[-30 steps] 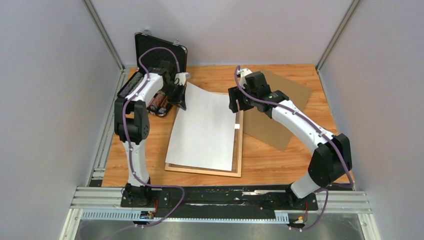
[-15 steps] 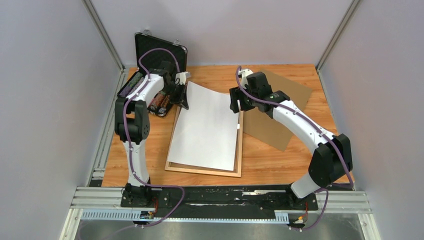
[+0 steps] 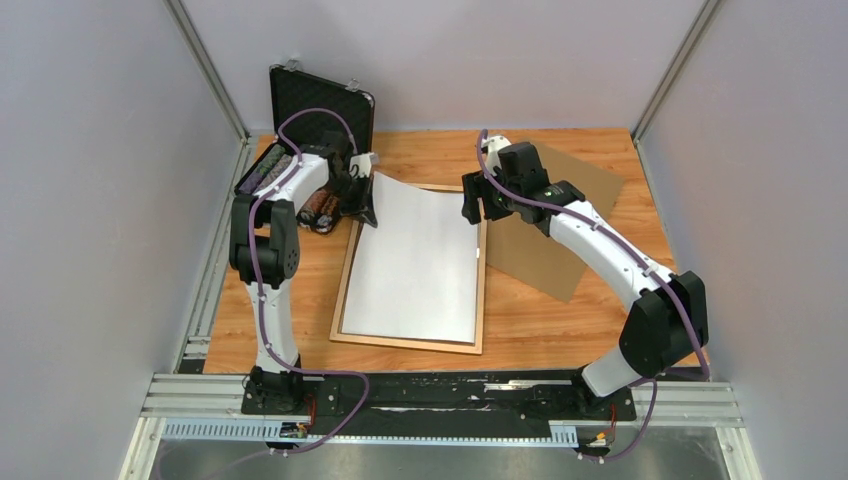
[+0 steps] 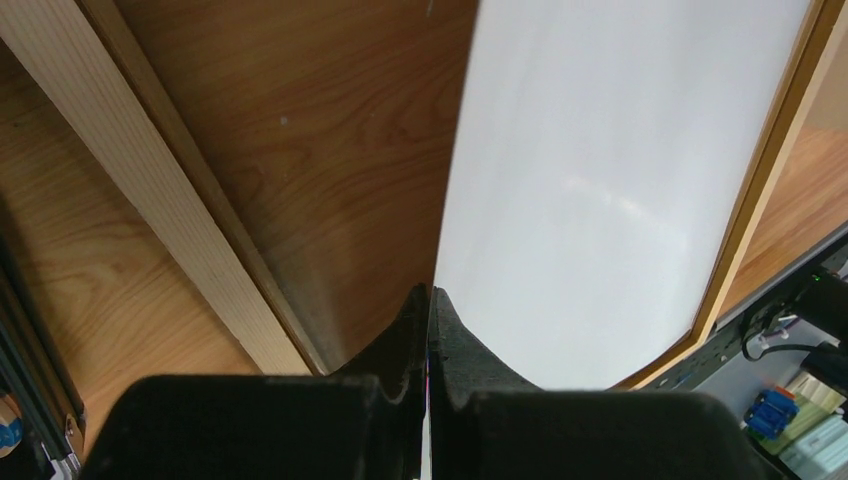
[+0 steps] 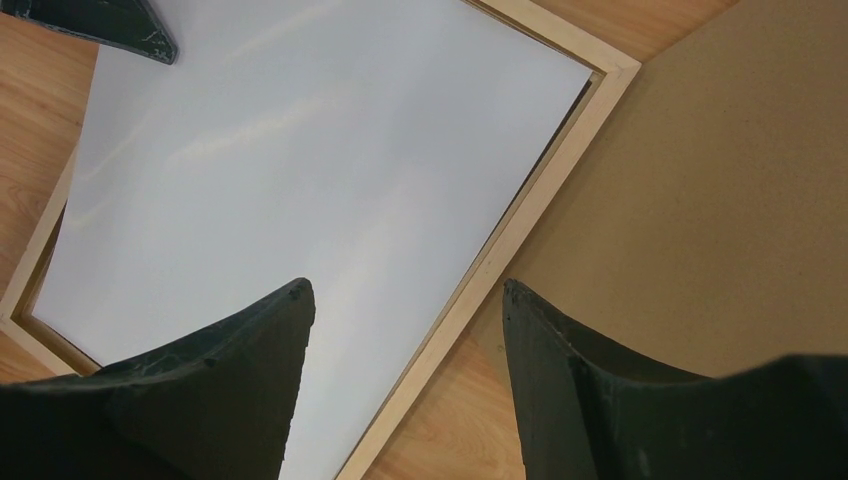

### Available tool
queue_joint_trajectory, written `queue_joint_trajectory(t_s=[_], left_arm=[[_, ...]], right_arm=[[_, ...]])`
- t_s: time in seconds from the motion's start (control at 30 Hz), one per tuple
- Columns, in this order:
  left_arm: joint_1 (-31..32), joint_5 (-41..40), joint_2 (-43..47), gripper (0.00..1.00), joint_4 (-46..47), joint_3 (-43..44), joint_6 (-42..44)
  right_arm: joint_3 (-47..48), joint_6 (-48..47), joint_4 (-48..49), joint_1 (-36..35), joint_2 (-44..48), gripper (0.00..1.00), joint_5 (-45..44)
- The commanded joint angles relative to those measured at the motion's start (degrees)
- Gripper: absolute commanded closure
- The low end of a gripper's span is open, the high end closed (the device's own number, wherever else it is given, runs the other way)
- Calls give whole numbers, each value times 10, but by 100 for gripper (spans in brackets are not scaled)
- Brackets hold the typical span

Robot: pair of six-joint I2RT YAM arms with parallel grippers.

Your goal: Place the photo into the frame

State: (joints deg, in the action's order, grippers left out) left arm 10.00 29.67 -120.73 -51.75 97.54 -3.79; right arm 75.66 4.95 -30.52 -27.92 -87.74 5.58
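Pinching the photo's (image 3: 415,265) far corner with left tool (image 4: 431,300), now lower inside the frame (image 3: 408,343); right tool (image 5: 405,287) wide, holding nothing.

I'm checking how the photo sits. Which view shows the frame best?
The top external view: nearly the whole frame shows, outlining the photo. The left wrist view catches only two stretches of moulding; the right wrist view, two opposite corners and part of each side.

The photo (image 3: 415,262) rests white-back-up in the wooden frame (image 3: 405,343).
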Motion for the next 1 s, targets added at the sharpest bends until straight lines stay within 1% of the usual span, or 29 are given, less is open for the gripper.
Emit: queue_joint_trajectory(t_s=[0.0, 0.4, 0.97], left_arm=[[1, 4, 17, 100, 10, 15, -5], [10, -26, -9, 100, -13, 56, 18], [23, -22, -17, 100, -11, 62, 15]], right_arm=[[-5, 1, 27, 3, 24, 32, 5], [-7, 1, 27, 5, 24, 32, 8], [-9, 4, 28, 11, 22, 32, 15]])
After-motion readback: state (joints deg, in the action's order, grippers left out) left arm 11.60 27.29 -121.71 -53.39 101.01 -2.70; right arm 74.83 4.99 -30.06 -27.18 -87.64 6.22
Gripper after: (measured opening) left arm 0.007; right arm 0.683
